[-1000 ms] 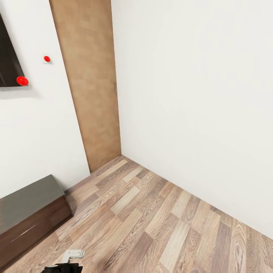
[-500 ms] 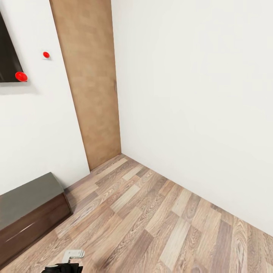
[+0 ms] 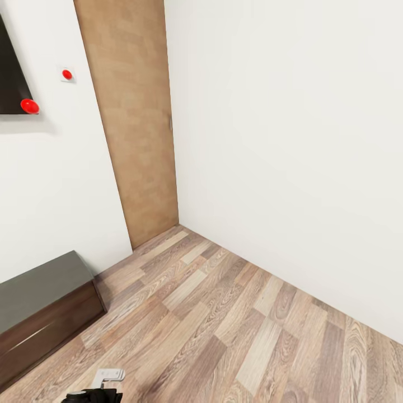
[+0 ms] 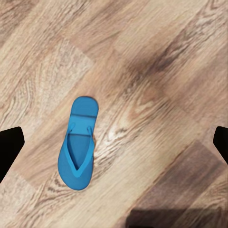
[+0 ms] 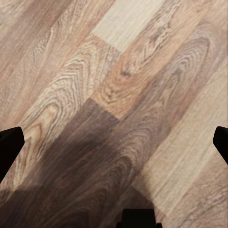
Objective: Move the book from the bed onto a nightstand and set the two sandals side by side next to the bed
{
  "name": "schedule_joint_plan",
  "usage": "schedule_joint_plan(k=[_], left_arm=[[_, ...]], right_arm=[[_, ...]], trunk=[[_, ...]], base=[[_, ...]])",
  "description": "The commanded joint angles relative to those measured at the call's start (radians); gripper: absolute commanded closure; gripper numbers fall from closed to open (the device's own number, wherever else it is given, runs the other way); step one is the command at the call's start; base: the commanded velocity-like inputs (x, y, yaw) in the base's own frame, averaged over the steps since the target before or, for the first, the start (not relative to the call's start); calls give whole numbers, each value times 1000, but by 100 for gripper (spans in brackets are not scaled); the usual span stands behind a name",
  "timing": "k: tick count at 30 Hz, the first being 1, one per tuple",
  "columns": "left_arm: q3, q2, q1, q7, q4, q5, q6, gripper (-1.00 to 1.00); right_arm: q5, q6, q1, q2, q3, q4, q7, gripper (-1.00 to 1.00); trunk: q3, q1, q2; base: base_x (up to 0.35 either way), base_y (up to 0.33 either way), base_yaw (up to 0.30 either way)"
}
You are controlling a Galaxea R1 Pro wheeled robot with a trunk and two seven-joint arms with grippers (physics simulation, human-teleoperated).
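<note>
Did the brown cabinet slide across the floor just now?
No. The cabinet keeps its spot against the wall; the whole picture shifted together, so the camera moved.

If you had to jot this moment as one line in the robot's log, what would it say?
scene: room corner, wood-plank floor, brown door, dark cabinet | left gripper: open, empty, above blue sandal lying flat | right gripper: open, empty, over floor

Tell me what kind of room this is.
Likely a room in a home, perhaps a bedroom: wood-plank floor, white walls, a tall wooden door, a low dark cabinet, and a blue sandal on the floor.
</note>
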Motion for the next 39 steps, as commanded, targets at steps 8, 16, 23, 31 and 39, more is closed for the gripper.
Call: schedule_joint_plan(k=[8,16,23,31,39], left_arm=[[4,0,0,-6,2,-1,6,-100],[3,-1,0,-6,9,-1,5,-100],[3,-1,0,-6,9,-1,5,-100],[2,-2,0,-6,9,-2,5,-100],[1,-4,0,-6,9,-2,5,-100]], right_arm=[[0,-1,0,1,-6,-1,8,-100],[-1,0,0,-1,-5,-4,16,-100],[-102,87,1,-88,-23,-185,21,-100],[-346,602,-38,-180,-38,-456,13,-100],[-424,911,-342,-198,-39,-485,17,-100]], trunk=[[-26,31,-57],[-51,61,-113],[-73,88,-162],[-98,119,-218],[-123,150,-274]], base=[[0,0,0],[0,0,0],[0,0,0],[0,0,0],[0,0,0]])
